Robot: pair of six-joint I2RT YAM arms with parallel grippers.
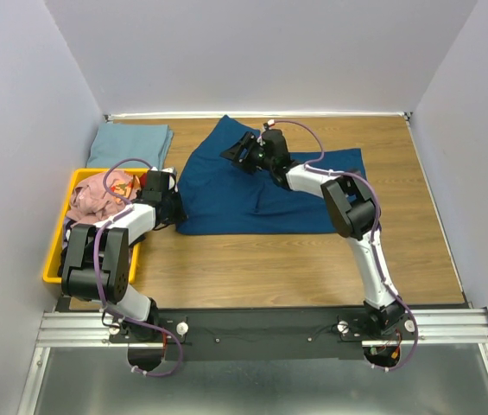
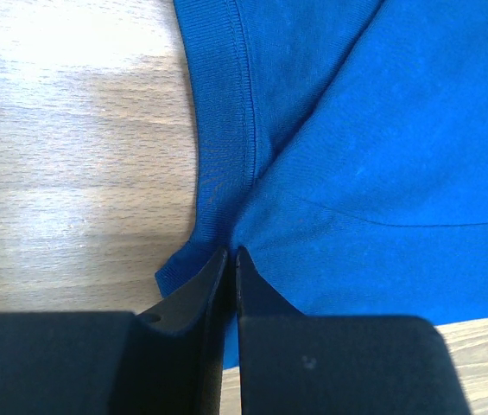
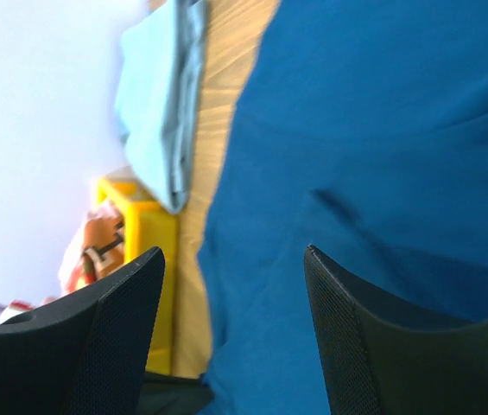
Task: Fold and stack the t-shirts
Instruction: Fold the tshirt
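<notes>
Navy t-shirt spreads across centre frame, left gripper clenched on its lower-left hem, right gripper released above its top.

the dark blue cloth t-shirt lies spread and wrinkled toward 12 o'clock. the pale grey-blue cloth shirt sits folded at 10 o'clock, the pink crumpled shirt at 9 o'clock.

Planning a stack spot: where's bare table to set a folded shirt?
Free: the wooden table strip from the dark blue cloth t-shirt to the near edge, plus the strip right of it. Crowded: the left, with the yellow plastic bin, folded pale blue shirt and left claw.
</notes>
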